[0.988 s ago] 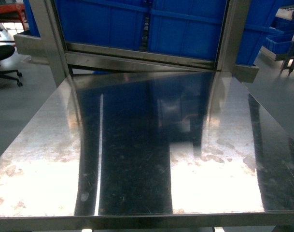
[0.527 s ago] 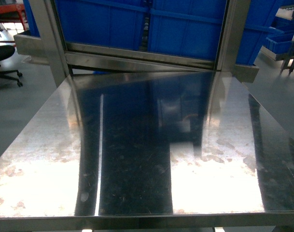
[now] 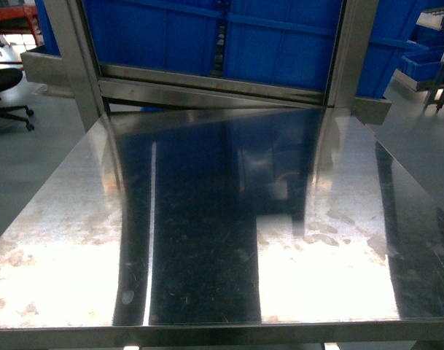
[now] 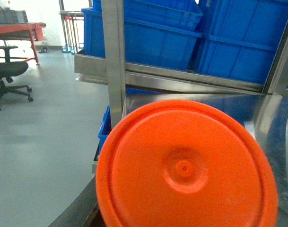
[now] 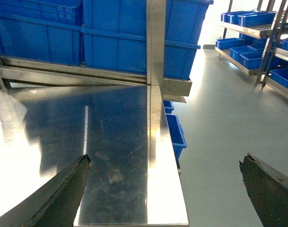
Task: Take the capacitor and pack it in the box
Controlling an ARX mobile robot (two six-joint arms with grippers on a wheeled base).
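Note:
An orange round capacitor [image 4: 186, 165] fills the lower part of the left wrist view, its flat end with a small centre nub facing the camera. It hangs off the table's left edge, and my left gripper is shut on it. Only one dark finger [image 4: 80, 205] shows, at its lower left; the rest of the jaws are hidden behind it. My right gripper [image 5: 164, 161] is open and empty, its fingertips wide apart over the steel table's [image 5: 115, 142] right edge. Neither gripper appears in the head view. The box is out of view.
The bare steel table [image 3: 207, 240] has an upright frame post [image 3: 72, 58] at each far corner. Large blue bins [image 3: 280, 44] sit on the shelf behind. An office chair [image 4: 9, 75] stands on the floor to the left; racks of blue bins [image 5: 257, 42] to the right.

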